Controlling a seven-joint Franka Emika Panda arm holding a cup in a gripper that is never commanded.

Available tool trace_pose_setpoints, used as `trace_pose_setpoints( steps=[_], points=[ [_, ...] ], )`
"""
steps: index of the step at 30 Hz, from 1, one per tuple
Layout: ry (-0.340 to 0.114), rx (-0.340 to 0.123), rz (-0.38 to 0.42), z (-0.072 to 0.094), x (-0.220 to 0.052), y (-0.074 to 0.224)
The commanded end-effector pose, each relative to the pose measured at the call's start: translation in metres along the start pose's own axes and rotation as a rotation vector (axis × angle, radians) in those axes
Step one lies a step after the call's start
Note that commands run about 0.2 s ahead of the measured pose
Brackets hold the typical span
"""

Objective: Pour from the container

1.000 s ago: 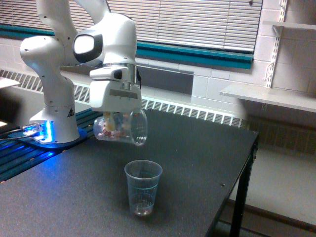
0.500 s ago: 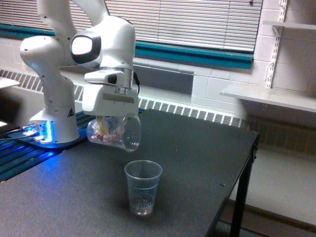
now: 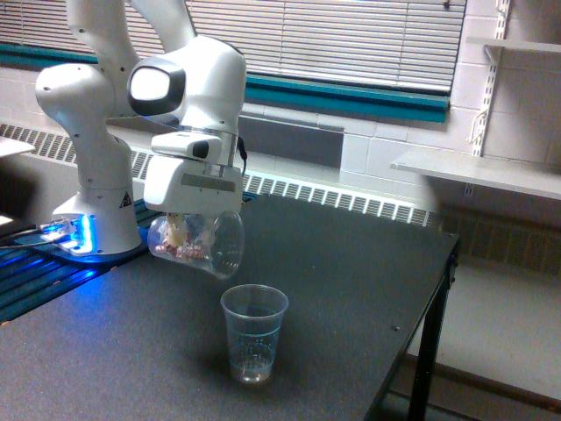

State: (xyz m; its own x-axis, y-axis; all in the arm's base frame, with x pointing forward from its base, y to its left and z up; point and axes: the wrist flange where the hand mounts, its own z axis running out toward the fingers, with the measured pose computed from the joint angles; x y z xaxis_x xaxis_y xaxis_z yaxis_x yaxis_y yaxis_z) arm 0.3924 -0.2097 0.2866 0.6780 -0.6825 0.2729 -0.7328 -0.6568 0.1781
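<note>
**Tumbler held on its side above the tabletop**

The gripper [image 3: 188, 230] hangs below the white arm's wrist and is clamped on the container [image 3: 195, 246], a clear smooth-walled tumbler. The container lies tipped nearly on its side directly under the gripper, its open mouth facing the exterior view's right and angled slightly downward. Small pinkish and pale pieces [image 3: 180, 245] sit inside it, gathered toward the closed end and along the lower wall. The gripper's fingers are seen only through the clear plastic, so exactly where they press cannot be told.

Below the gripper and a little toward the exterior view's right, a narrower tapered clear cup [image 3: 253, 331] with a faint teal tint stands upright on the dark tabletop [image 3: 351, 281]. It is apart from the container, with open air between the container's rim and the cup's mouth. Behind the gripper, toward the exterior view's left, the arm's base [image 3: 92, 206] stands beside a blue glow.
</note>
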Motion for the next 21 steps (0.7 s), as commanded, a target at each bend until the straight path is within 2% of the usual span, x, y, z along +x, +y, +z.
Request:
trace_pose_setpoints(
  steps=[1, 21],
  points=[
    [-0.004, -0.026, 0.0, 0.0, 0.002, -0.007],
    [-0.007, -0.124, -0.028, -0.01, 0.015, -0.018]
  ],
)
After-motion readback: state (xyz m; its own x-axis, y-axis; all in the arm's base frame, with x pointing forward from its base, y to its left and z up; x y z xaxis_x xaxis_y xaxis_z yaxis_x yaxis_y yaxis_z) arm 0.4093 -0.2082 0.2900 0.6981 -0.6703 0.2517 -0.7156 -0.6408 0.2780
